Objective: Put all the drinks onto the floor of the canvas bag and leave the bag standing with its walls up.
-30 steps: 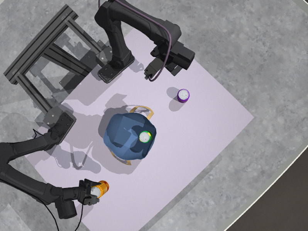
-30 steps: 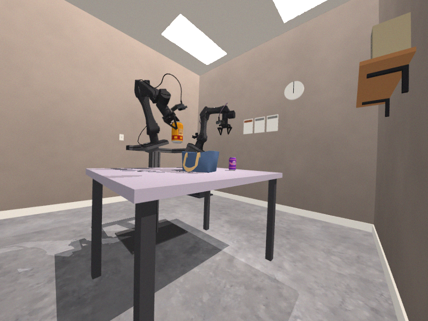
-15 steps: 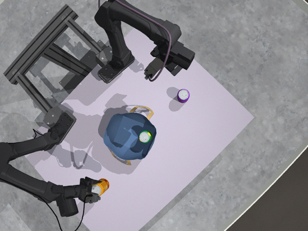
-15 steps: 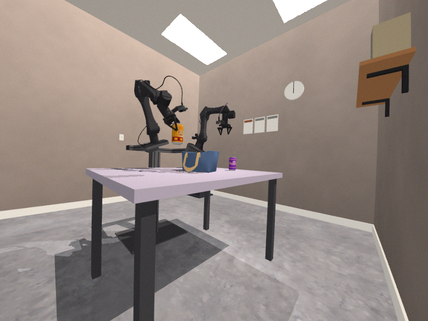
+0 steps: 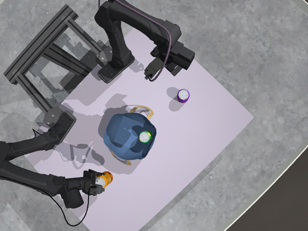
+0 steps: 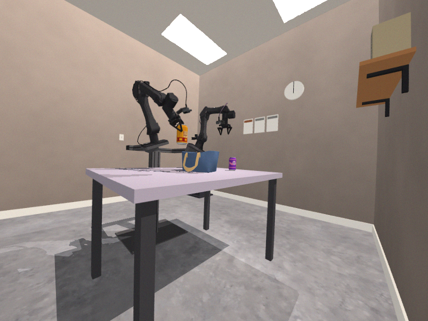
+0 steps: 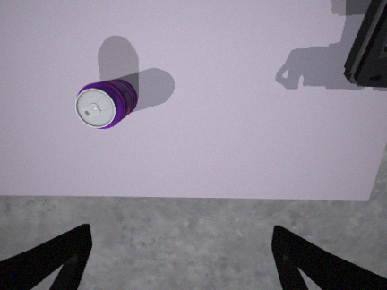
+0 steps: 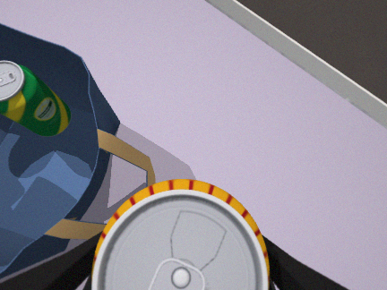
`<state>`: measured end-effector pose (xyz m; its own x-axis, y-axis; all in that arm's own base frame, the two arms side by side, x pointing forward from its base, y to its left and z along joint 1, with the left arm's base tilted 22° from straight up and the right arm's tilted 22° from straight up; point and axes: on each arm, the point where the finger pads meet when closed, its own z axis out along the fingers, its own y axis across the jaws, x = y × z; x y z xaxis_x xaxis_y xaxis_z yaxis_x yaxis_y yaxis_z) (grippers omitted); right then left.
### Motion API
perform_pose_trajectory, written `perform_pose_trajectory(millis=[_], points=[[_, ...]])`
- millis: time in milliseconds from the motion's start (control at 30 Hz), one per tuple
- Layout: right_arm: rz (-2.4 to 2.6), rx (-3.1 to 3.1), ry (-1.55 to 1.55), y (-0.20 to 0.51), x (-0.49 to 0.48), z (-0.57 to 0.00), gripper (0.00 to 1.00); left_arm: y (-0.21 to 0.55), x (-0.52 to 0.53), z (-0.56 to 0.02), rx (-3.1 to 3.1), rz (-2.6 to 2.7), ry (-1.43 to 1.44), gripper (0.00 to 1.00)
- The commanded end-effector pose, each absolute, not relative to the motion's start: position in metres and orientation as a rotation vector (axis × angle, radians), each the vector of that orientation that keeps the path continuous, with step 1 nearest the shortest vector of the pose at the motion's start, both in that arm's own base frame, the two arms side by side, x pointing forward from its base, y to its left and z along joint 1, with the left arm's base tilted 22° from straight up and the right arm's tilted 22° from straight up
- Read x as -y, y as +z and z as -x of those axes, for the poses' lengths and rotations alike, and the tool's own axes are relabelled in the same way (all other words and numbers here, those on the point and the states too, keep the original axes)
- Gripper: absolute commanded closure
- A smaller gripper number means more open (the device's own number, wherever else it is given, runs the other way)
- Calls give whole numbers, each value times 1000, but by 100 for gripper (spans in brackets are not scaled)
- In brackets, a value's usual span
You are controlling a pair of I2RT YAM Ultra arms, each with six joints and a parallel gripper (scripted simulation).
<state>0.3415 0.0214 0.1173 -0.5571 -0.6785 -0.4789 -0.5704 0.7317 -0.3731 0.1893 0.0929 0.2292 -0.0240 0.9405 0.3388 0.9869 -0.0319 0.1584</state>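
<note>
Three drink cans are showing, and your right gripper (image 5: 103, 181) (image 6: 181, 129) (image 8: 183, 238) is pinching the orange can (image 5: 107, 178) (image 6: 182, 134) (image 8: 181, 233) between its fingers. You are holding that can above the worktop (image 5: 194, 149) (image 6: 207, 179) (image 7: 224, 148) (image 8: 224, 112), tilted in the top view and outside the blue canvas bag (image 5: 122, 135) (image 6: 207, 161) (image 8: 45, 188), on the side of one tan handle (image 5: 128, 162) (image 6: 189, 169) (image 8: 125, 149). Inside the bag, the green-and-yellow can (image 5: 144, 137) (image 8: 38, 105) is standing near the wall, while the bag is standing open with its walls up. Your left gripper (image 5: 176, 69) (image 6: 224, 133) (image 7: 182, 234) is hovering with its fingers spread wide, holding nothing. Below it and off to one side, the purple can (image 5: 183, 95) (image 6: 232, 163) (image 7: 107, 105) is standing upright on the worktop, outside the bag and apart from both the bag and your fingers.
</note>
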Motion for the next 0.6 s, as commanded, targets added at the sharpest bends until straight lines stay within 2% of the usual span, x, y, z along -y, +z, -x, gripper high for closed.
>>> perform_pose_trajectory(millis=[0,567], points=[[881,-2204,-246,144,-40,-355,30,235,-89,-189,2089,2125,-548,0],[912,-2195,-200,130,-74,-347,30,235,-89,-189,2089,2125,-548,0]])
